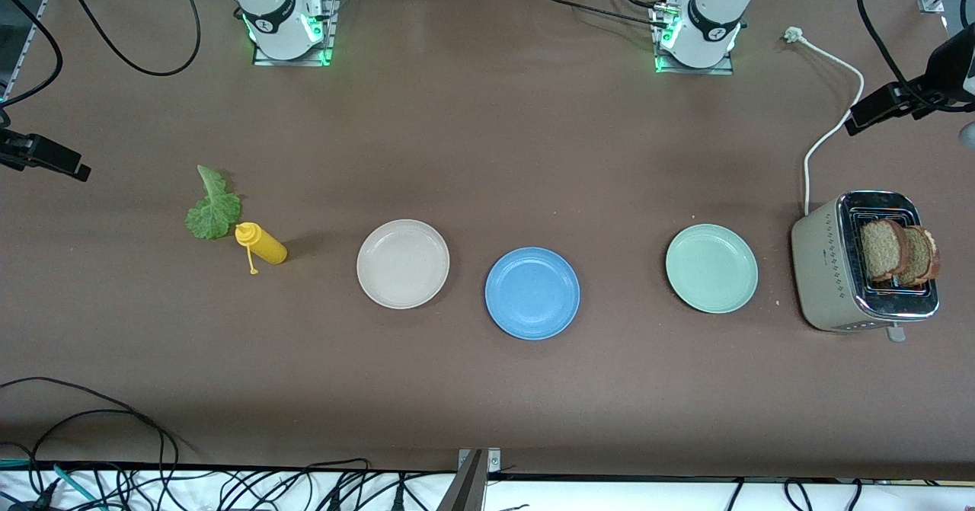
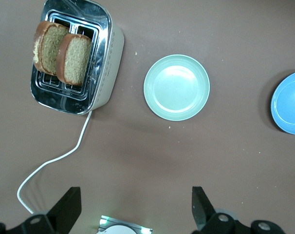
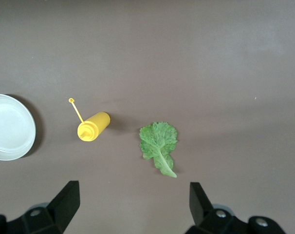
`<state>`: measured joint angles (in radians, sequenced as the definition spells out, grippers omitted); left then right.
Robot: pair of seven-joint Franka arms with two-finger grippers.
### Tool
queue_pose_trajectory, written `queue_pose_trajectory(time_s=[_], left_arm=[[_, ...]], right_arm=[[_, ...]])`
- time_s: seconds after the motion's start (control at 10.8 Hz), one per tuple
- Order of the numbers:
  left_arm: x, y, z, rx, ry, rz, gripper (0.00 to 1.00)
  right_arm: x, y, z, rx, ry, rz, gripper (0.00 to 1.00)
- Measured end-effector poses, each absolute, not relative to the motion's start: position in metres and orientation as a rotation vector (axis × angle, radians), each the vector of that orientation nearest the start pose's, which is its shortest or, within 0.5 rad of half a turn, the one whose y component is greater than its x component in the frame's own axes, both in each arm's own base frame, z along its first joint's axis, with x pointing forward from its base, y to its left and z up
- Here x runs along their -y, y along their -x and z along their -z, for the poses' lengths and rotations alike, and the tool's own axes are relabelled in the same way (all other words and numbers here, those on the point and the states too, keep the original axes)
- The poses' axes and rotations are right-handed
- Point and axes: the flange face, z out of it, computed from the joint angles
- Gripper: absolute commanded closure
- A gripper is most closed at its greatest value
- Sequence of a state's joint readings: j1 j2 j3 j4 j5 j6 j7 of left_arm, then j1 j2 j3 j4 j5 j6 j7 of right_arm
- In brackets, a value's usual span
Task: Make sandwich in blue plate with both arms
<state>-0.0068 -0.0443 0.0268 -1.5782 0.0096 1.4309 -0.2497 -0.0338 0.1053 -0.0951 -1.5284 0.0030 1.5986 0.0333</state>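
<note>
front view shows us the blue plate (image 1: 532, 293) lying bare near the middle of the table, between the beige-white plate (image 1: 403, 263) toward the right arm's end and the pale green plate (image 1: 711, 268) toward the left arm's end, and a little nearer the front camera than both. we find two bread slices (image 1: 899, 250) standing upright side by side in the slots of the toaster (image 1: 834, 271), which sits at the left arm's end just beside the green plate, its white cord (image 1: 826, 134) trailing up toward the left arm's base. we see the lettuce leaf (image 1: 212, 206) flat on the table toward the right arm's end, with a yellow squeeze bottle (image 1: 261, 243) lying on its side close beside it, between the leaf and the beige-white plate.

we see the bases and grippers of both arms in the front view. our left gripper (image 2: 134, 207) hangs high over the table between the toaster and the green plate, fingers spread wide and holding nothing. our right gripper (image 3: 132, 204) hangs high over the lettuce and bottle, fingers likewise wide apart and bare.
</note>
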Motion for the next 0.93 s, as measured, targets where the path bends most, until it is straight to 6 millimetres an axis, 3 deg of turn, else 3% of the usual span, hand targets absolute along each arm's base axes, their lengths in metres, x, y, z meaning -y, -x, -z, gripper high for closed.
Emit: queue_pose_trajectory(time_s=[0.93], left_arm=[[-0.0101,-0.5222,-0.6374,0.415,3.086,-0.189,0.0]], right_arm=[[0.0729,-0.5832,-0.5871,-0.256,3.134,-0.055,0.0]])
